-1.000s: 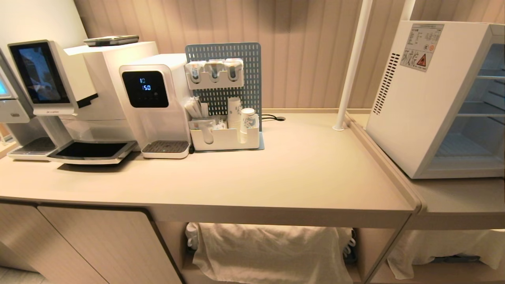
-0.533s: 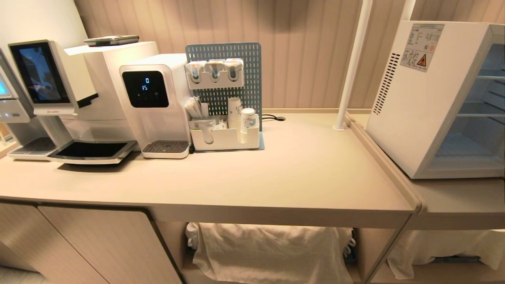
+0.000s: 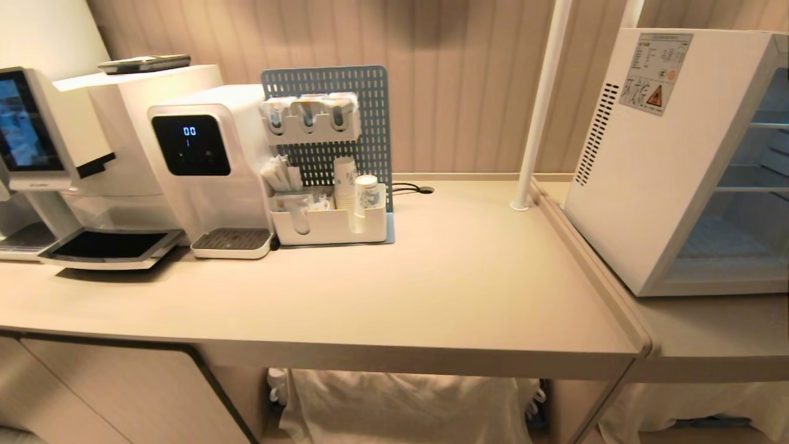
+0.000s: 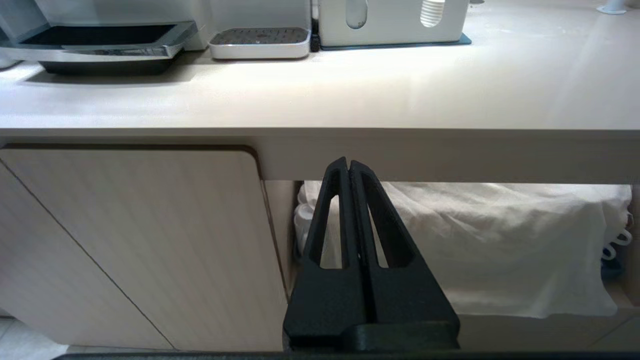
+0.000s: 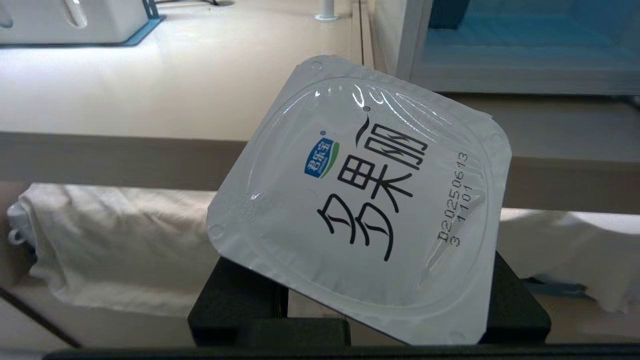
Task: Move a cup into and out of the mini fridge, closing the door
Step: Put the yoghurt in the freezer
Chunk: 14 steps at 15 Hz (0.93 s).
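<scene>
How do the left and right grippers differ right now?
The left gripper is shut with nothing between its fingers; the right gripper is shut on the cup, whose foil lid fills its wrist view. The left one faces the cabinet front under the counter; the right one faces toward the open fridge. Both are black and sit below the counter's edge, out of the head view.

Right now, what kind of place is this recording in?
Probably an office or hotel drinks corner: a coffee machine, a water dispenser, stacked paper cups and an open mini fridge along one counter.
</scene>
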{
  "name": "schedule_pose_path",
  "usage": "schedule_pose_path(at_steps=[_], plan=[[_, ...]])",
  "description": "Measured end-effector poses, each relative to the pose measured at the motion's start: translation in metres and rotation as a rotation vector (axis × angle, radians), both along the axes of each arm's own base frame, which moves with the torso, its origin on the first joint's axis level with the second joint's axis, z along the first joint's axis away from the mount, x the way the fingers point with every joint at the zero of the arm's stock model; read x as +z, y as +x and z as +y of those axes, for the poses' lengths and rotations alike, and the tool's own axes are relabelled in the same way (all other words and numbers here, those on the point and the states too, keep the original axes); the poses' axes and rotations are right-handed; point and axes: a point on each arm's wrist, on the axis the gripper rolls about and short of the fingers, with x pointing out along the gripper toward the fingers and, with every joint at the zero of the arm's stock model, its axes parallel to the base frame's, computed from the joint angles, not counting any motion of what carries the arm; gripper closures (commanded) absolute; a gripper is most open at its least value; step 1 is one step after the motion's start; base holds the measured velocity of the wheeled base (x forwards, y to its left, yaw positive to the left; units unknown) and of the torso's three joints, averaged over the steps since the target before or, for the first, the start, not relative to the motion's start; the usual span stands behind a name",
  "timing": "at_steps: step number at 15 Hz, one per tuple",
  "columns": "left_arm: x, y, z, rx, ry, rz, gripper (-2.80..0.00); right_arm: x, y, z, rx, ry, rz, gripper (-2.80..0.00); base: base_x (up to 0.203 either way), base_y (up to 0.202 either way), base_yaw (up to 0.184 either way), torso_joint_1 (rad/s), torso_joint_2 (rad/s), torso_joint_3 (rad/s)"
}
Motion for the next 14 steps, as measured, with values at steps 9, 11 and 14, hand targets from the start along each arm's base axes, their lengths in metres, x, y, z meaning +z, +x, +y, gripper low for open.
schedule_pose_path(at_steps=[9,11,14], plan=[[0.0005,0.0,0.0,0.0,0.0,-0.004,0.0,-0.0001,-0.0001,0.0,0.001,0.0,0.004,0.0,0.001,-0.178,0.002,0.001,0.0,0.004],[0.0003,0.0,0.0,0.0,0.0,-0.003,0.0,-0.0002,-0.0001,0.0,0.0,0.0,0.004,0.0,0.0,-0.196,-0.002,0.003,0.0,0.002],[0.0003,0.0,0.0,0.001,0.0,-0.003,0.0,0.0,-0.0002,0.0,0.001,0.0,0.003,0.0,0.0,-0.195,-0.003,0.005,0.0,0.001]])
